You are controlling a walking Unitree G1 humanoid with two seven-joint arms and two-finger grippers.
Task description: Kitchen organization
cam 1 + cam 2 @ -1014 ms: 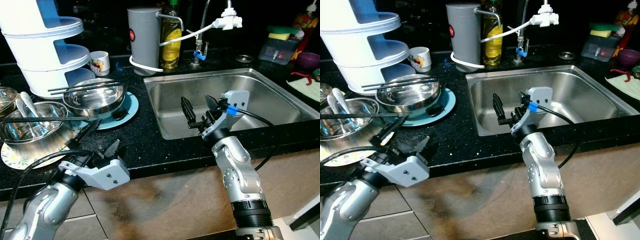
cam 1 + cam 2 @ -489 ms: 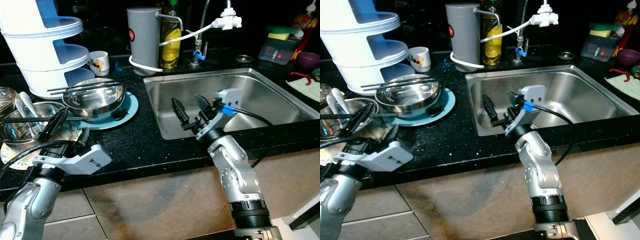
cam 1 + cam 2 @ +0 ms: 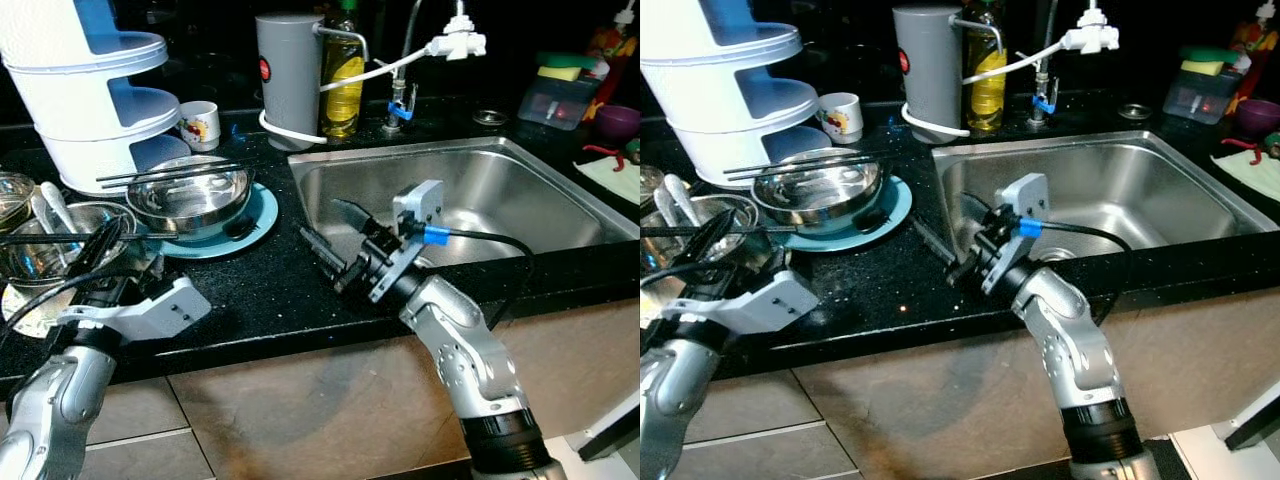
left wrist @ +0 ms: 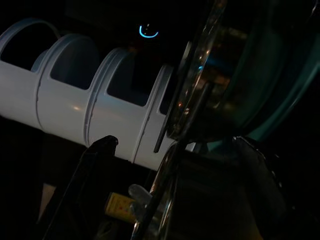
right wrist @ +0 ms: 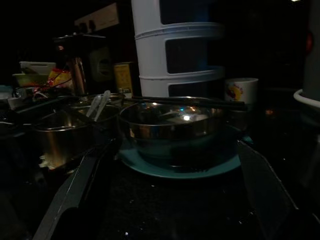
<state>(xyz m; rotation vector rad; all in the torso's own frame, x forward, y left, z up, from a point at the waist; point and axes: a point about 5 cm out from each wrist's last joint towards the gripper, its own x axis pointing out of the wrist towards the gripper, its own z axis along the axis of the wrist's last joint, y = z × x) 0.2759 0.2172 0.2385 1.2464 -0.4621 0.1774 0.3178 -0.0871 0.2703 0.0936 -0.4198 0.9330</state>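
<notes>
Black stone counter [image 3: 270, 285] with a stainless sink [image 3: 520, 190] set in its right half; the basin holds no dishes that can be made out. Far left: a white four-tier container [image 3: 95, 95] with blue openings, contents not discernible. Just right of it, a small white printed cup [image 3: 200, 125], interior hidden. Near the tiers: a steel bowl [image 3: 190, 195] seated on a teal plate [image 3: 250, 215], with a pair of dark chopsticks [image 3: 165, 175] laid across the bowl's rim; nothing else can be made out inside the bowl. At the left edge: a second steel bowl [image 3: 60, 240] resting on a patterned plate [image 3: 20, 310], holding white spoons [image 3: 55, 210] and crossed by more dark chopsticks. Behind the sink's left corner: a grey cylindrical canister [image 3: 288, 75] and a bottle of yellow liquid [image 3: 342, 85], then the tap [image 3: 405, 70] with a white hose. Far right: a clear tub [image 3: 555, 100] topped by a yellow-and-green sponge [image 3: 562, 65], and a purple bowl [image 3: 618, 120]. Left gripper [image 3: 115, 260] sits at the near rim of the spoon bowl, fingers spread wide in the left wrist view, holding nothing. Right gripper [image 3: 330, 245] hovers over the counter between sink and teal plate, pointing toward the chopstick bowl, fingers parted wide, empty.
</notes>
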